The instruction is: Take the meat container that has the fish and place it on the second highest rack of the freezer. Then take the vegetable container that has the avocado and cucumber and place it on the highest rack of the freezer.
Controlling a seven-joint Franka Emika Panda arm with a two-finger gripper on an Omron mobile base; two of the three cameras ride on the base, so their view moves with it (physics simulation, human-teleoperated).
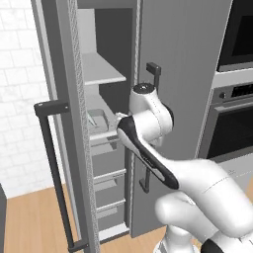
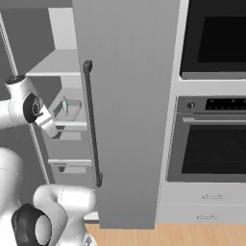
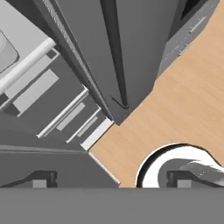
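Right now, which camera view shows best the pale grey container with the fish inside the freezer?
The right base view: the pale grey container sits unobstructed on a shelf, the slender fish visible. The left base view shows it partly behind the door edge; the hand view shows a corner.

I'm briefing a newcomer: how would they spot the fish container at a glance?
Find the tall grey freezer left of the black oven, its left door swung open. Inside, below the bare top shelf, the next shelf holds a shallow grey container with a slender fish, the sole item shelved.
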